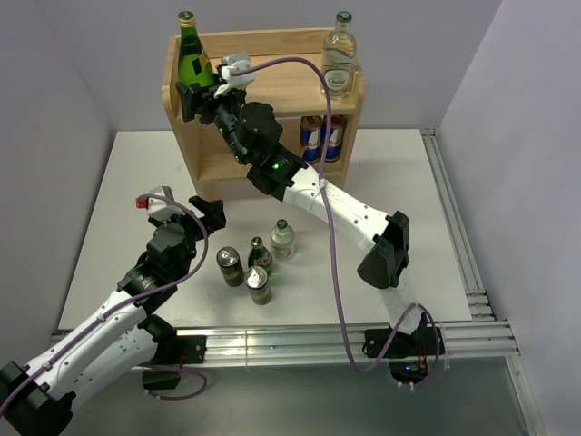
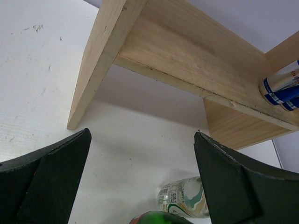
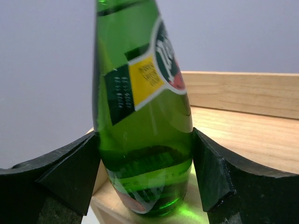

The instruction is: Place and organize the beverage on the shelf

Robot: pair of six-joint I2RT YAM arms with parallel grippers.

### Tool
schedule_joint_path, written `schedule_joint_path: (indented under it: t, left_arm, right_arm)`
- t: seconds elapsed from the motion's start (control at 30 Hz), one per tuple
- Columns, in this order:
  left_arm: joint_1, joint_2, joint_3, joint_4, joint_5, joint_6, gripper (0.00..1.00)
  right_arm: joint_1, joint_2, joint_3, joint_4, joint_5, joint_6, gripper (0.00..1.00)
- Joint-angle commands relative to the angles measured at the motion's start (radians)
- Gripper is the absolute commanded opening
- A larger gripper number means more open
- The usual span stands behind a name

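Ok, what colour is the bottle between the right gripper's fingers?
The bottle is green, its label partly yellow; clearest in the right wrist view.

Tall green glass bottle with yellow-and-red label (image 3: pixel 142 154): neck and cap cut off by the top edge at the right wrist; label print blurred, unreadable. Whether the black pads (image 3: pixel 70 172) of the right gripper (image 3: pixel 145 161) press the glass or stand just off it: cannot tell.
Two blue-and-silver cans (image 1: pixel 333 136) on the lower tier of the light-wood shelf (image 1: pixel 281 82): tops hidden under the top board.
Small clear bottle with green-and-white label (image 2: pixel 182 198): partly behind a black finger (image 2: pixel 233 182) of the left gripper (image 2: pixel 141 135).
Rounded green thing (image 2: pixel 156 218): only a sliver shows; kind unclear.
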Motion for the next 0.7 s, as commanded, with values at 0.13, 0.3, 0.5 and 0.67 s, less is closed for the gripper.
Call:
schedule_joint_path:
  t: [0.13,0.3,0.5,0.67]
  left_arm:
    - [-0.004,-0.021,-0.007,0.031,0.003,-0.005,0.99]
    - [-0.004,-0.022,-0.009,0.030,0.003,-0.005,0.99]
    - [-0.004,-0.021,-0.009,0.031,0.003,-0.005,0.99]
    - [-0.004,-0.019,-0.007,0.031,0.000,-0.005,0.99]
  right_arm:
    - [0.034,0.119,-0.088,-0.368,0.025,0.055,0.88]
    - [0.036,0.120,-0.087,-0.370,0.025,0.060,0.89]
    - [0.037,0.099,-0.118,-0.368,0.026,0.066,1.00]
    - [0.039,0.058,-0.172,-0.364,0.032,0.078,1.00]
